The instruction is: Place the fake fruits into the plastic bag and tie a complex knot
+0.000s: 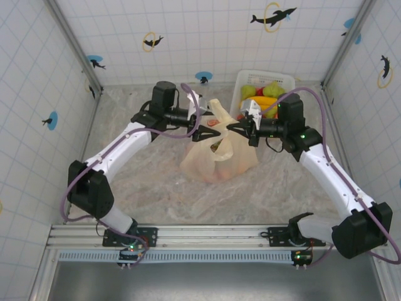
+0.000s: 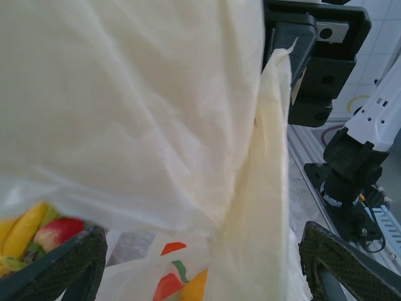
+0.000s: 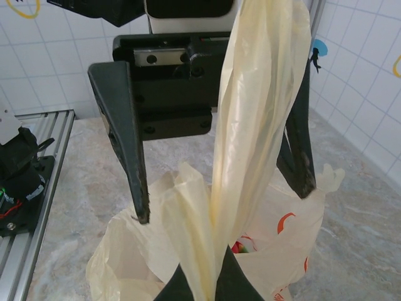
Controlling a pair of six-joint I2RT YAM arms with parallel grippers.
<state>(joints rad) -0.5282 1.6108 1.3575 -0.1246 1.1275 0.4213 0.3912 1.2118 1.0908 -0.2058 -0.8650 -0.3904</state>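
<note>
Robot lab test cell: white grid-tile walls (image 1: 207, 50) with dolphin stickers (image 1: 273, 17), marble-look tabletop (image 1: 156, 194), metal rail (image 1: 207, 236) at near edge, left arm (image 1: 122, 147) and right arm (image 1: 329, 169) bolted on.

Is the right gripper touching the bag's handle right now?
Touching. The right wrist view shows the right gripper pinched shut on the twisted bag handle, which rises from between its jaws.

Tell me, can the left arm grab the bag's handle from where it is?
Probably yes. The left gripper is open, and the bag handle runs up between its fingers with nothing in the way. The right gripper pinches it.
</note>
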